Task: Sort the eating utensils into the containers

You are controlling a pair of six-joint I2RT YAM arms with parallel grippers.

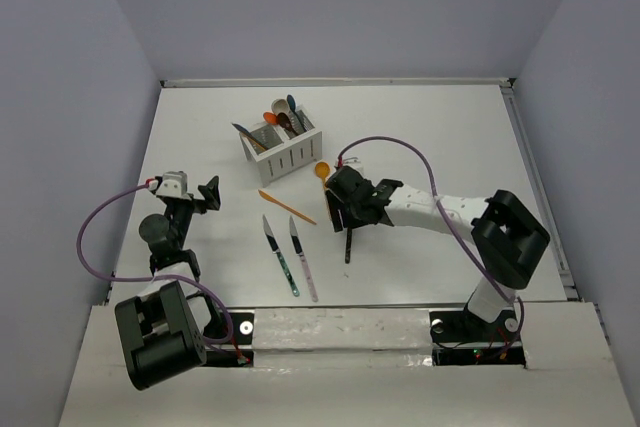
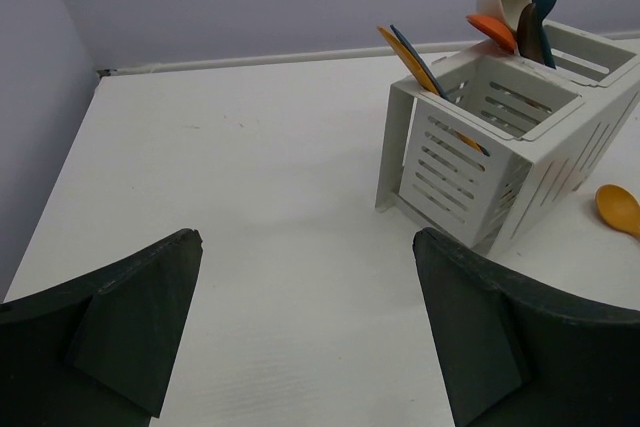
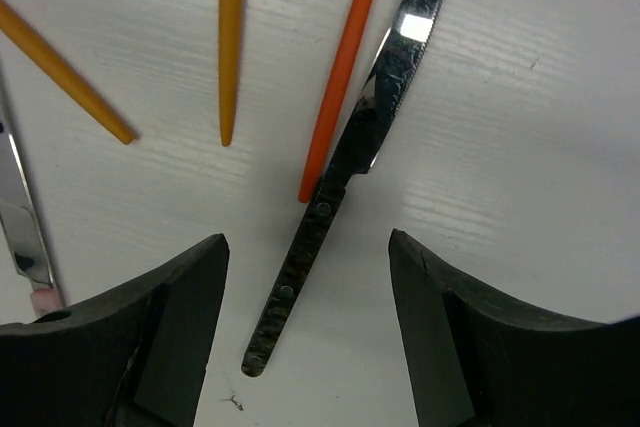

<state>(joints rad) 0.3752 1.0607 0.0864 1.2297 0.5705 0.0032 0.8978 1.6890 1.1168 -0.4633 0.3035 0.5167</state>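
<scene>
The white slotted caddy [image 1: 291, 159] stands at the table's back middle. Several spoons [image 1: 279, 118] stand in its far compartment and a blue and an orange utensil [image 1: 243, 131] in the near one. My right gripper [image 1: 343, 219] is open just above the table, straddling the dark riveted handle of a shiny-bladed knife [image 3: 300, 267] without touching it. An orange handle [image 3: 343, 77] lies against that blade. An orange spoon bowl [image 1: 322, 170] shows behind the gripper. My left gripper [image 1: 209, 194] is open and empty, left of the caddy [image 2: 440, 172].
An orange knife [image 1: 287, 207] lies left of the right gripper. A teal-handled knife [image 1: 281, 255] and a pink-handled knife [image 1: 303, 259] lie side by side nearer the front. Two yellow-orange handles [image 3: 230, 37] show in the right wrist view. Purple cables loop from both arms.
</scene>
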